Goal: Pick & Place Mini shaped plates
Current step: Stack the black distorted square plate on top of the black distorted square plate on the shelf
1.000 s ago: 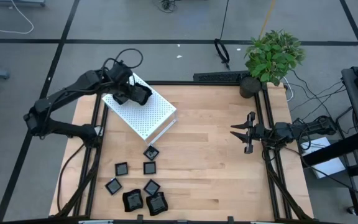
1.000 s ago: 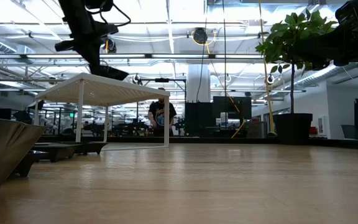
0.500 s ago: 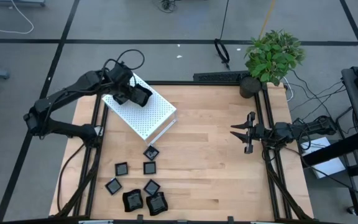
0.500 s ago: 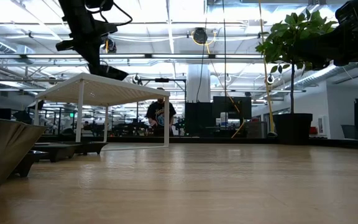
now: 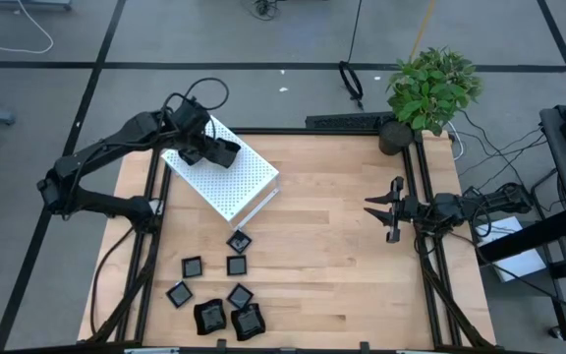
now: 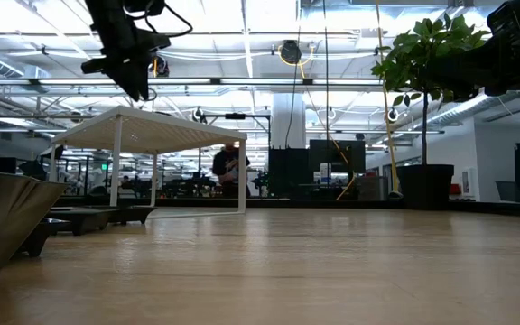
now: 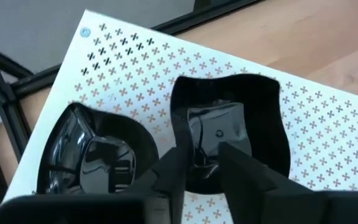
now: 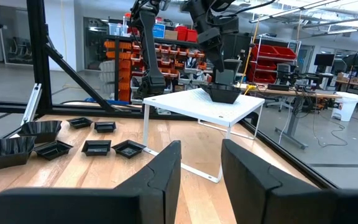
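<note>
A white perforated box [image 5: 242, 185] stands at the table's far left. Two glossy black mini shaped plates rest on its top: one [image 7: 229, 121] just in front of my left gripper's fingers and one [image 7: 89, 155] beside it. My left gripper [image 7: 201, 171] hovers over the box, pointing steeply down. It is open, with a finger on either side of the first plate's near rim. Several more mini plates [image 5: 236, 265] lie on the wood near the table's front left. My right gripper [image 5: 391, 211] waits open at the table's right edge.
A potted plant [image 5: 432, 88] stands at the far right corner. Black frame rails [image 5: 423, 197] run along the left and right edges. Bare wood [image 5: 332, 265] fills the middle and right of the table. A person [image 6: 231, 167] stands far behind the table.
My left gripper has opened over the box and let go of the black plate. The plate hung tilted below the fingers and now lies on the box top. The gripper has stayed in place.
</note>
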Robot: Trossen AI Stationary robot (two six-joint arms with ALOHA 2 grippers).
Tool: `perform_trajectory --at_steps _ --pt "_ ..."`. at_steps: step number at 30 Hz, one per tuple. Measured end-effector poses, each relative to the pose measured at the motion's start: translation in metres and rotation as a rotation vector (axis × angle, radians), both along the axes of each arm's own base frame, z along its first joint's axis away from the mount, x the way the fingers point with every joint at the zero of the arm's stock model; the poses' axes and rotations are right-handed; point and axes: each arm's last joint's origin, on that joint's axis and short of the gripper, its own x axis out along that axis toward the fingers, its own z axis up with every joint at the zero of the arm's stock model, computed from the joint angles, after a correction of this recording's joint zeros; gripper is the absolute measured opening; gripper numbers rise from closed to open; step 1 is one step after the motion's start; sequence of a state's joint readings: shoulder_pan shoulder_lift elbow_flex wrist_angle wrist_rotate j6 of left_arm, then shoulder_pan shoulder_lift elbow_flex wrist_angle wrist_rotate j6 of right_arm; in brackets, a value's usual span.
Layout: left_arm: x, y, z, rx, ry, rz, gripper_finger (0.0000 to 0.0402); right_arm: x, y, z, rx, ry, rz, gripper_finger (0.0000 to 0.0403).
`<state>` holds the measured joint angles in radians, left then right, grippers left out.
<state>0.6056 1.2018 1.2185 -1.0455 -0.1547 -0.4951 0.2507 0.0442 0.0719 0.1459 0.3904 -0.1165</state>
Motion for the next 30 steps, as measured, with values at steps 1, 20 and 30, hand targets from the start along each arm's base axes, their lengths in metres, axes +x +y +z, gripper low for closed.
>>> perform_trajectory --at_steps 1,20,30 --pt "0.000 0.000 0.000 0.005 0.002 -0.010 0.0110 0.000 0.000 0.000 0.000 0.000 0.000 0.0102" --pt "-0.016 -0.100 0.067 -0.202 -0.489 -0.792 0.0116 0.000 0.000 0.000 0.000 0.000 0.000 0.0102" --pt "0.030 -0.200 0.088 -0.178 -0.986 -1.264 0.0113 0.000 0.000 0.000 0.000 0.000 0.000 0.0102"
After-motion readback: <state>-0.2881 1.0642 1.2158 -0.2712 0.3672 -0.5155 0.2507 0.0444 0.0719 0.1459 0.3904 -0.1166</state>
